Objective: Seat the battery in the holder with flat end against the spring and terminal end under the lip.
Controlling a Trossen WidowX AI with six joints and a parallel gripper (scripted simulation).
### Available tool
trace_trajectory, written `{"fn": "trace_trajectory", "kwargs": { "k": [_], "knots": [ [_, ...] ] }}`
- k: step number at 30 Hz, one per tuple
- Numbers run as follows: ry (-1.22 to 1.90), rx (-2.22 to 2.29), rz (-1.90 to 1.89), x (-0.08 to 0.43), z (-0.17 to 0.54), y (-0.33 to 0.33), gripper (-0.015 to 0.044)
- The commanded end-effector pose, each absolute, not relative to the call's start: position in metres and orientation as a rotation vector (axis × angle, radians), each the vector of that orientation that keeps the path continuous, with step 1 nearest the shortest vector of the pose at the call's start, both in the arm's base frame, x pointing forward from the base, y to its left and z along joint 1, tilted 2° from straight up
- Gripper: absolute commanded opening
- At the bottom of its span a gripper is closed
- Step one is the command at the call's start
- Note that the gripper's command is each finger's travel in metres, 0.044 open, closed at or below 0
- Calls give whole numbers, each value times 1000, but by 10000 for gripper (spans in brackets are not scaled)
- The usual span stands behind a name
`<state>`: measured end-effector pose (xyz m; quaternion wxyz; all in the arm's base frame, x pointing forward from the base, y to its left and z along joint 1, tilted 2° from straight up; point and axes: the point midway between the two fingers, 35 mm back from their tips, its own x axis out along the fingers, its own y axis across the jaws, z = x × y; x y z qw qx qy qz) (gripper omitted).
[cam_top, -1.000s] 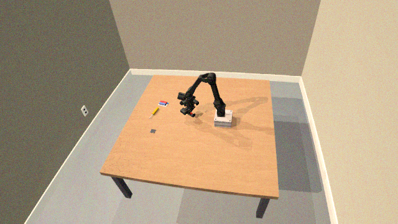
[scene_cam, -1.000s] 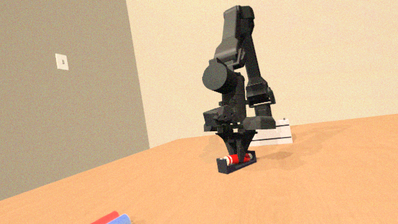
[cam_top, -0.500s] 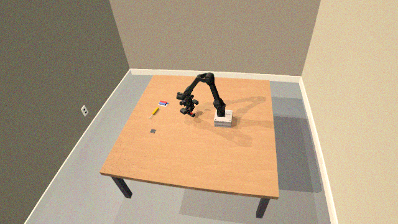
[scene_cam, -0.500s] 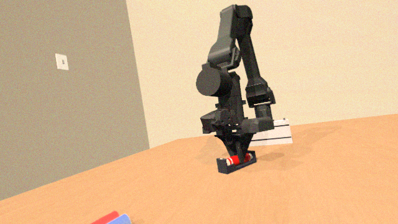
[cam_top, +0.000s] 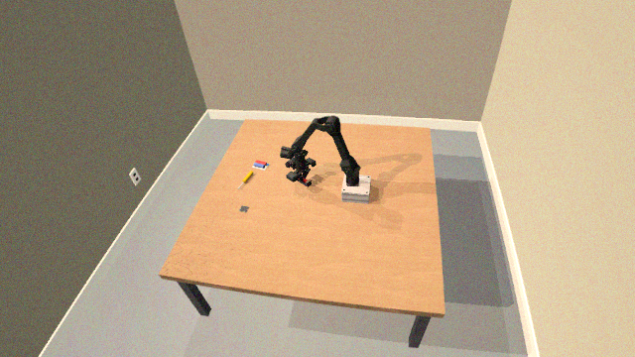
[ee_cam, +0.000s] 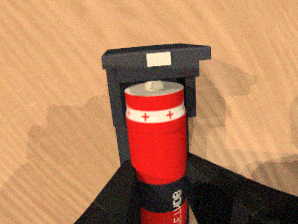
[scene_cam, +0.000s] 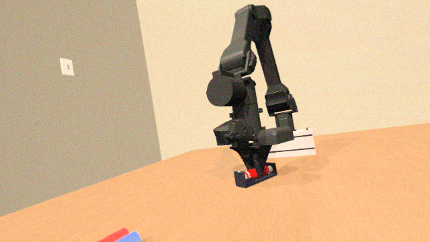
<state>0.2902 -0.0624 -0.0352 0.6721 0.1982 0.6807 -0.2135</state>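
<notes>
Tool (scene_cam: 256,168) clamping red cylindrical battery (ee_cam: 156,143), boxy holder (ee_cam: 156,63)

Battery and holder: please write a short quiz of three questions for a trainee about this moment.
1. True or false: the gripper has let go of the battery.
2. Which end of the battery points at the holder's far wall in the wrist view: (a) terminal end, (b) flat end?
3. Name the yellow thing lying on the table in the top view.

Key: 1. False, it is shut on the battery. 2. (a). 3. It looks like a screwdriver; it is too small to be sure.
</notes>
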Motion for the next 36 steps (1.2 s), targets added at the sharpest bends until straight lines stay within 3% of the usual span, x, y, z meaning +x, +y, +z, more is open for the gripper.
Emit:
{"fn": "trace_trajectory", "kwargs": {
  "k": [1, 30, 34, 36],
  "knots": [
    [1549, 449, -475, 291, -36, -63, 65],
    [1566, 452, -474, 298, -36, -67, 65],
    [1566, 452, -474, 298, -36, -67, 167],
    [1566, 452, -474, 298, -36, -67, 167]
  ]
}}
